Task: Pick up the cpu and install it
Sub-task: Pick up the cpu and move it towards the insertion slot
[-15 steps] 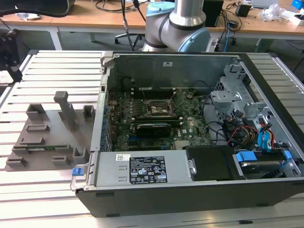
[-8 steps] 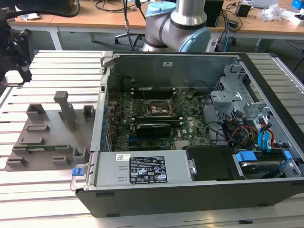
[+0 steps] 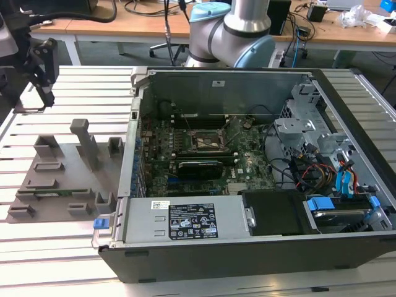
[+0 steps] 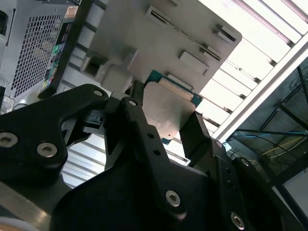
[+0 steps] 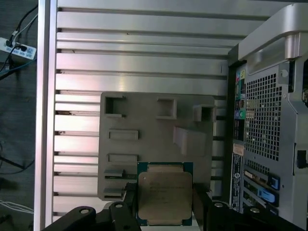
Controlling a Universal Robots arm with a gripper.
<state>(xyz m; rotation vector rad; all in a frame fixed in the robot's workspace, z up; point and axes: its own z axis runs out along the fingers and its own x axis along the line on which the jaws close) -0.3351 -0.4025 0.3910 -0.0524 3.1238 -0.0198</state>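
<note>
The cpu (image 5: 165, 191), a flat square chip with a pale metal top and a green rim, sits between my gripper's (image 5: 164, 198) two black fingers (image 5: 129, 199), which are shut on its opposite edges. In the second wrist view the cpu (image 4: 169, 107) is held the same way in the gripper (image 4: 166, 114), with the grey fixture plate (image 4: 159, 33) well beyond it. In the exterior view the gripper (image 3: 42, 74) hangs high at the far left, above the slatted table and away from the open computer case (image 3: 260, 247). The dark square socket (image 3: 207, 141) lies on the motherboard inside the case.
The grey fixture plate (image 3: 55, 179) with raised blocks lies on the slatted aluminium table (image 3: 55, 260) at the exterior view's left of the case. The arm's base (image 3: 232, 31) stands behind the case. Cables and drive bays (image 3: 334, 173) crowd the case's right side.
</note>
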